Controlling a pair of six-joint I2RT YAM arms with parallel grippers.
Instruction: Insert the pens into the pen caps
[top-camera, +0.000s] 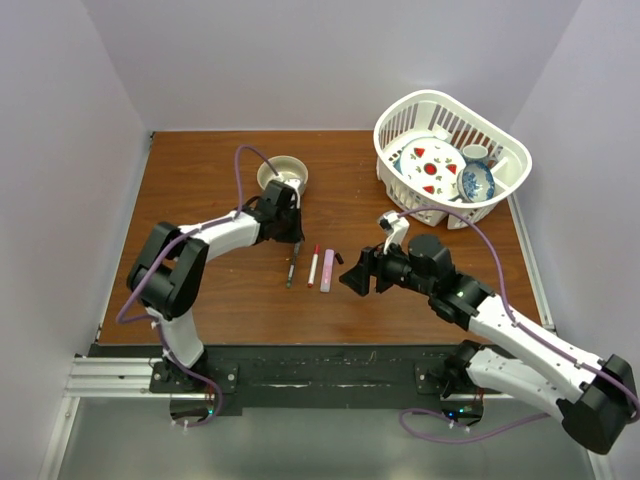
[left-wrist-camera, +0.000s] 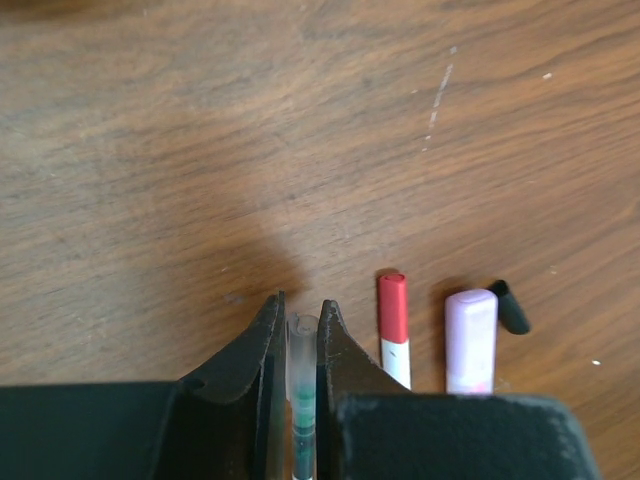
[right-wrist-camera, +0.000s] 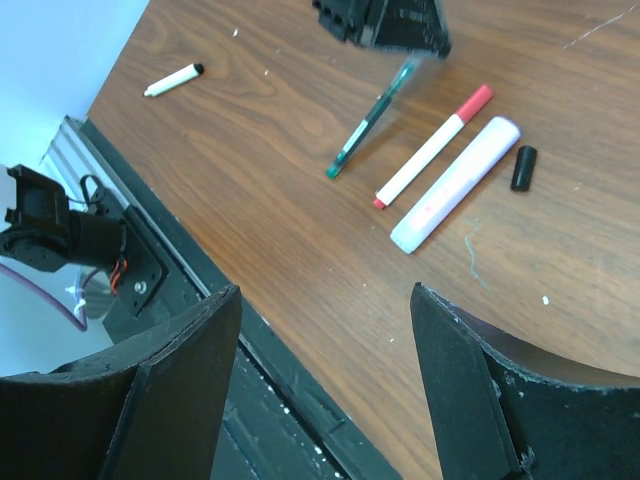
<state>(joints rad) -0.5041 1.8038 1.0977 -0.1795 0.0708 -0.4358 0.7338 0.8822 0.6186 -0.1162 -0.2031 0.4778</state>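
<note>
My left gripper is shut on a slim dark pen with a clear end and green inside. The pen slants down to the table and also shows in the right wrist view. Just to its right lie a white pen with a red cap, a chunky pink marker and a small black cap. My right gripper is open and empty, right of the marker. A short white pen with a black tip lies farther left.
A tan round bowl stands just behind the left gripper. A white basket holding dishes sits at the back right. The table's front edge and black rail run under the right gripper.
</note>
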